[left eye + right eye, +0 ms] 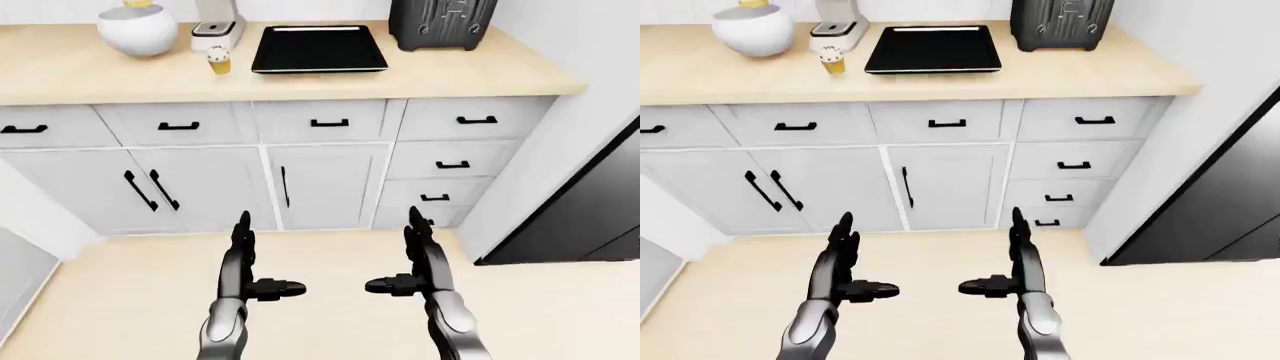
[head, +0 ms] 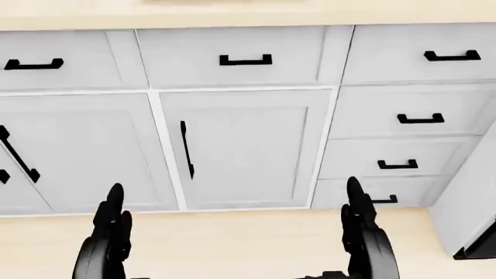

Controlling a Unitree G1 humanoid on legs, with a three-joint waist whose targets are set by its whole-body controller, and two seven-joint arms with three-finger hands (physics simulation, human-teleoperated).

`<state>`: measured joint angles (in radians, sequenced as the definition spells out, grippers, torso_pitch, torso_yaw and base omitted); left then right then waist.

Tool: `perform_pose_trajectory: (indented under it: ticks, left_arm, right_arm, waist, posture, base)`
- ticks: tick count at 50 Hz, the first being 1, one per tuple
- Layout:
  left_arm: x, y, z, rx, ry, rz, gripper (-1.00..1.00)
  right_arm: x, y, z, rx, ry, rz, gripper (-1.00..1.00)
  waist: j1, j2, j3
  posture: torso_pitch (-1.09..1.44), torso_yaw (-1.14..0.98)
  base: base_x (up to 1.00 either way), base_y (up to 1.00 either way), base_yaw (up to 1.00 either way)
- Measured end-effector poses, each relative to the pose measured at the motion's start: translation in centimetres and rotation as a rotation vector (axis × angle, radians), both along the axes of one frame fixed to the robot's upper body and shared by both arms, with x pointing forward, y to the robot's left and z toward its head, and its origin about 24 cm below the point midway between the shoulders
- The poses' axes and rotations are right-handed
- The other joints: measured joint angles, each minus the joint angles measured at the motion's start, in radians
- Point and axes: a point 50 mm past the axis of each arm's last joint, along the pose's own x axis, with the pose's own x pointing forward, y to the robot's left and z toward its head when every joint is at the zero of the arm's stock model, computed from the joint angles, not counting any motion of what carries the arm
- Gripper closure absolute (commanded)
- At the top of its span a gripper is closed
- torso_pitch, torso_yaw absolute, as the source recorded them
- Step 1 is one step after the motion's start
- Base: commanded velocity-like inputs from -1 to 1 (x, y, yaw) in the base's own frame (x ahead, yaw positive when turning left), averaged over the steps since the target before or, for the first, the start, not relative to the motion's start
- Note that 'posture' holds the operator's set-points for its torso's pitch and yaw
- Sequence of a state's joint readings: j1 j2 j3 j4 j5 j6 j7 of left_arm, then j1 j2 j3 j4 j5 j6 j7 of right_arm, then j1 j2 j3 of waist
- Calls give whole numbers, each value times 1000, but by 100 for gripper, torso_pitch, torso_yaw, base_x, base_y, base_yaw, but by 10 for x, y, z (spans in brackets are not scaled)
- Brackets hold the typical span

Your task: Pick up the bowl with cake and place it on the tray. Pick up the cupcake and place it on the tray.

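Observation:
A black tray [image 1: 318, 49] lies flat on the wooden counter [image 1: 300, 79] at the top of the left-eye view. Just left of it stands a small cupcake [image 1: 218, 60] with white frosting. Further left sits a white bowl [image 1: 137, 28] with a yellow cake piece showing at its top. Both hands hang low over the floor, far below the counter. My left hand [image 1: 250, 262] is open with fingers pointing up and thumb inward. My right hand [image 1: 410, 259] mirrors it, open and holding nothing.
A white appliance [image 1: 218, 26] stands behind the cupcake and a black toaster [image 1: 440, 22] sits right of the tray. White cabinets [image 1: 300, 172] with black handles run under the counter. A dark appliance [image 1: 590, 210] stands at the right, wooden floor [image 1: 330, 315] below.

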<state>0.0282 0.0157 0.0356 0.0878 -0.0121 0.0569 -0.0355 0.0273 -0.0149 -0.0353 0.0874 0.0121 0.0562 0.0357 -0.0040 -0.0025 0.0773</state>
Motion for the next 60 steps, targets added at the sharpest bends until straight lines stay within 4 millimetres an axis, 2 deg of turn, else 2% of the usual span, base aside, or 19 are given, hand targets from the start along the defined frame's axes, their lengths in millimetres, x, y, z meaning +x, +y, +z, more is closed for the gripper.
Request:
perform_pose_trajectory:
  ticks: [1,3,5,8,13,15,19,26,35,37,40,42,46,48,49,52,54,57,60]
  left_arm:
    - [-1,1,6,4,-20,2,-100]
    - [3,0,30,10,-119,-5,-100]
    - [5,-2,39,9,-162,-8,-100]
    - [2,-5,35,11,-135,-12,-100]
    - [4,-9,19,16,-82,-26,-100]
    - [2,-10,22,20,-76,-31,-100]
    - [4,-8,47,33,-122,-30,-100]
    - [6,-2,110,59,-251,-19,-100]
    - [10,0,156,71,-276,-29,-100]
    - [9,-2,164,71,-283,-39,-100]
    - [7,-4,170,74,-297,-53,-100]
    - [7,-3,172,73,-306,-52,-100]
    - [9,-5,164,63,-276,-58,-100]
    - [9,-6,161,55,-261,-63,-100]
    - [8,-5,160,51,-261,-61,-100]
    - [7,6,150,56,-220,-18,-100]
    - [8,8,152,60,-231,-4,-100]
    - [7,4,156,59,-258,-17,-100]
    - [7,2,154,54,-257,-29,-100]
  right_arm:
    - [1,1,3,1,-21,3,-100]
    - [6,-1,17,-4,-103,-2,-100]
    - [7,0,21,-4,-124,-2,-100]
    - [4,3,15,-5,-98,9,-100]
    - [3,7,3,-7,-62,18,-100]
    - [2,8,6,-14,-60,22,-100]
    - [5,2,35,-28,-117,10,-100]
    - [10,0,83,-62,-228,3,-100]
    - [0,3,129,-79,-309,13,-100]
    - [0,2,133,-81,-313,3,-100]
    - [-1,2,135,-71,-315,-3,-100]
    - [-2,2,138,-63,-333,0,-100]
    - [-3,1,134,-48,-335,-4,-100]
    - [-2,1,128,-47,-314,-4,-100]
    - [-2,2,126,-37,-309,1,-100]
    - [-2,12,113,4,-256,46,-100]
    - [-2,13,112,10,-254,58,-100]
    - [-2,12,120,5,-292,50,-100]
    - [-4,12,125,0,-327,45,-100]
  waist:
    - [-3,-5,-10]
    - [6,-4,-58]
    - [9,-10,-39]
    - [8,-6,-56]
    - [7,-3,-59]
    - [6,-4,-56]
    - [9,-5,-59]
    - [9,-6,-80]
    - [3,0,-65]
    - [-3,-16,-59]
    - [-6,-44,-68]
    - [-9,-30,-64]
    - [-23,23,-43]
    - [-25,61,-45]
    - [-22,93,-54]
    - [2,98,-46]
    - [7,78,-50]
    - [5,27,-48]
    - [2,3,-44]
  posture:
    - [0,0]
    - [0,0]
    - [0,0]
    - [0,0]
    - [0,0]
    - [0,0]
    - [0,0]
    - [0,0]
    - [0,0]
    - [0,0]
    - [0,0]
    - [0,0]
    - [0,0]
    - [0,0]
    - [0,0]
    - [0,0]
    - [0,0]
    - [0,0]
    - [0,0]
  base:
    - [0,0,0]
    - [0,0,0]
    - [0,0,0]
    - [0,0,0]
    - [0,0,0]
    - [0,0,0]
    - [0,0,0]
    - [0,0,0]
    - [0,11,0]
    - [0,57,0]
    - [0,68,0]
    - [0,70,0]
    - [0,71,0]
    - [0,68,0]
    - [0,52,0]
    - [0,51,0]
    - [0,50,0]
    - [0,51,0]
    - [0,51,0]
